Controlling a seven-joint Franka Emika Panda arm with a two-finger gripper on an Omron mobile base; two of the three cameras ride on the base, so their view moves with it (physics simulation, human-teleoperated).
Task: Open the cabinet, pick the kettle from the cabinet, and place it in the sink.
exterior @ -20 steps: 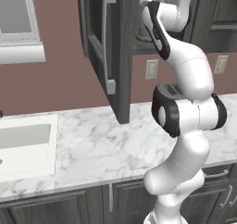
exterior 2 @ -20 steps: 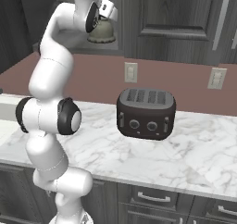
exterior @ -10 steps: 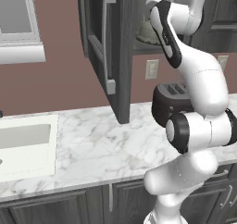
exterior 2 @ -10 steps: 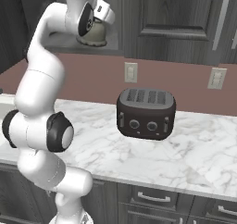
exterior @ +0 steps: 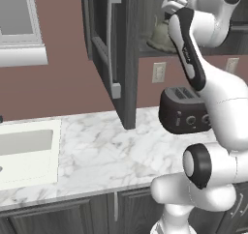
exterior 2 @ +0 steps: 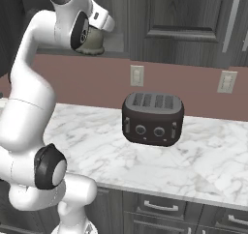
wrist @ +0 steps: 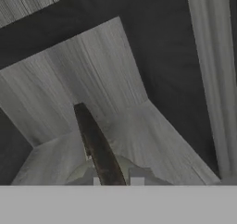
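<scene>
In the hand view, the kettle (wrist: 113, 170) sits at the bottom centre, its thin dark handle (wrist: 97, 144) running up the middle of the frame. The gripper (wrist: 116, 181) has its two tips drawn together on either side of that handle, clamped on it as far as I can judge.

I'd guess the kettle is stiff metal with a smooth, somewhat slippery dome, light if empty. The arched handle is the sensible place to hold it, at the crown so it hangs level.

In the left base view, one sink (exterior: 29, 153) lies at the lower left and one toaster (exterior: 184, 111) at right centre. Further back, one cabinet (exterior: 111, 49) stands open at top centre, the single kettle in the gripper at upper right. Two wall sockets (exterior 2: 137, 75) show in the right base view.
</scene>
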